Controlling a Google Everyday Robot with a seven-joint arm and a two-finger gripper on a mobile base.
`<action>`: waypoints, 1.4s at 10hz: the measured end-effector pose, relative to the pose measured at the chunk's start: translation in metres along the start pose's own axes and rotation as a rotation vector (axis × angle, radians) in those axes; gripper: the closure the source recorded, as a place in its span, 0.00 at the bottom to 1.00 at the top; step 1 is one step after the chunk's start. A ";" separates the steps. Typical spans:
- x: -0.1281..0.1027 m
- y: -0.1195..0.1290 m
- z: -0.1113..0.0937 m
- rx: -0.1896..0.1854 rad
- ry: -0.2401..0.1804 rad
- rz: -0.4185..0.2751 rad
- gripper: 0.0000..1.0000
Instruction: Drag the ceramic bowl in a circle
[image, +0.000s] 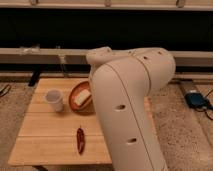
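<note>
Camera view, one frame. My arm (127, 105) fills the centre-right: a big white link rising from the bottom edge, with the elbow joint at the top near 12 o'clock of frame.

Gripper: hidden behind my own arm, somewhere off the 3 o'clock side of the bowl. Can't tell whether it's spread, closed or pinching anything, and can't confirm contact w/ the bowl.

Ceramic bowl (79, 94): orange-brown w/ a darker rim, seen against the wooden table (47, 137) in the far half, roughly 12–1 o'clock from the table's middle. Its 3 o'clock rim is covered by my arm. A pale lump (83, 99) lies inside it; can't ID it.

Plastic cup (54, 99): whitish, upright, at 9 o'clock of the bowl, just beside it. The rims don't touch.

Red pepper (80, 140): lies flat on the table at 6 o'clock of the bowl, well apart from it, long axis running approx 12-to-6.

Table: light slats, edges skewed in frame; near edge at bottom, right portion blocked by my arm.

Bkgd: long pale ledge (30, 54) across the frame, dark wall above it. Blue object (196, 100) on the floor at 3 o'clock of frame, past the arm.
</note>
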 end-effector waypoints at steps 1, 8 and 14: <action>0.012 0.008 0.000 -0.006 0.008 -0.028 1.00; 0.061 -0.062 0.014 0.041 0.108 0.029 1.00; -0.007 -0.160 0.009 0.119 0.080 0.288 1.00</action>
